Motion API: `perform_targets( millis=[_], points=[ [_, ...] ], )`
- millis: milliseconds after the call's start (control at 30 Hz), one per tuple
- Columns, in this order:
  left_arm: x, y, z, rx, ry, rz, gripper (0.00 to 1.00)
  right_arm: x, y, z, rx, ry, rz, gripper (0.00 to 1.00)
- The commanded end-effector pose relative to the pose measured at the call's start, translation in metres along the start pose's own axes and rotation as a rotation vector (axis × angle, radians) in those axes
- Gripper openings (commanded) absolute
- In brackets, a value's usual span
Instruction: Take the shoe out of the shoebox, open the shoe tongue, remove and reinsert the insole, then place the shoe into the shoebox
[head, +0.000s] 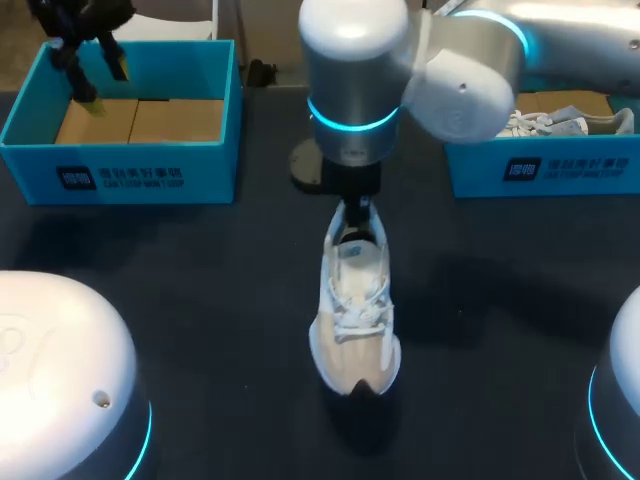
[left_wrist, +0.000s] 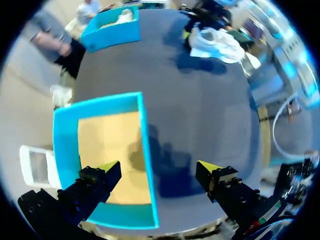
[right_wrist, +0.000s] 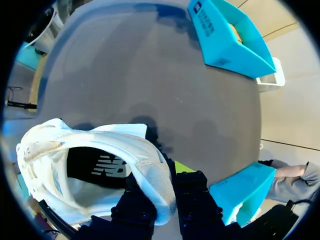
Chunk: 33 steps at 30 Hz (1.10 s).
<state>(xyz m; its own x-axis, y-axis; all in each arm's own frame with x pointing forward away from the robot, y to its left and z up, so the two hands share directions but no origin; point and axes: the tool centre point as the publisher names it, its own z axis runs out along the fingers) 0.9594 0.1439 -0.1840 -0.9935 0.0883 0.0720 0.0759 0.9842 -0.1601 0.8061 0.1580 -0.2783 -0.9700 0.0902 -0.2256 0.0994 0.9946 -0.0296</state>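
The shoe (head: 355, 320) is hanging above the desk (head: 200, 290). Its toe is pointing toward us and its laces are showing on top. We are holding it with our right gripper (head: 356, 214), which is sitting right at the shoe's heel. In the right wrist view the right gripper (right_wrist: 165, 194) is pinching the heel collar, with one finger inside the shoe's opening and the other outside against its back. The dark insole is showing inside the opening.

Our left gripper (head: 92, 70) is hanging well away from the shoe, beyond its heel and off to our left, above the left box (head: 120, 165). In the left wrist view its fingers are spread wide with nothing between them. One is showing against the box's cardboard floor and the other against the desk on the shoe's side of the box wall.

The right box (head: 560, 170) is lying beyond the shoe's heel on our right. A second shoe (head: 560, 125) is resting inside it.
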Motion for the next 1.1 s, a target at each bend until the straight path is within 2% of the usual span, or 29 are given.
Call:
perform_targets(
  millis=[33,100,233,600,667,700,767,867,1100],
  points=[
    [-0.008,0.011,-0.010,-0.083,-0.056,-0.775,1.00,-0.011,-0.022,-0.024,-0.010,-0.010,-0.003,0.00],
    [-0.009,0.020,-0.013,-0.082,-0.103,-0.896,1.00,-0.018,-0.028,-0.030,0.004,-0.018,-0.006,0.00],
    [-0.009,0.020,-0.013,-0.082,-0.103,-0.896,1.00,-0.038,-0.049,-0.047,-0.001,-0.036,0.002,0.00],
    [-0.009,0.020,-0.013,-0.082,-0.103,-0.896,1.00,-0.038,-0.049,-0.047,-0.001,-0.036,0.002,0.00],
    [-0.017,0.022,-0.010,-0.110,-0.032,-1.072,1.00,-0.036,-0.047,-0.043,-0.018,-0.008,0.027,0.00],
    [-0.021,0.025,-0.009,-0.117,-0.020,-1.176,1.00,-0.037,-0.047,-0.042,0.022,0.005,0.025,0.00],
    [-0.027,0.034,-0.009,-0.123,0.001,-1.364,1.00,-0.045,-0.056,-0.048,0.021,0.002,0.043,0.00],
    [-0.029,0.051,-0.009,-0.115,0.003,-1.569,1.00,-0.064,-0.077,-0.058,0.071,-0.003,0.065,0.00],
    [-0.024,0.078,-0.016,-0.052,-0.018,-1.867,1.00,-0.113,-0.121,-0.088,0.098,-0.049,0.096,0.00]
  ],
)
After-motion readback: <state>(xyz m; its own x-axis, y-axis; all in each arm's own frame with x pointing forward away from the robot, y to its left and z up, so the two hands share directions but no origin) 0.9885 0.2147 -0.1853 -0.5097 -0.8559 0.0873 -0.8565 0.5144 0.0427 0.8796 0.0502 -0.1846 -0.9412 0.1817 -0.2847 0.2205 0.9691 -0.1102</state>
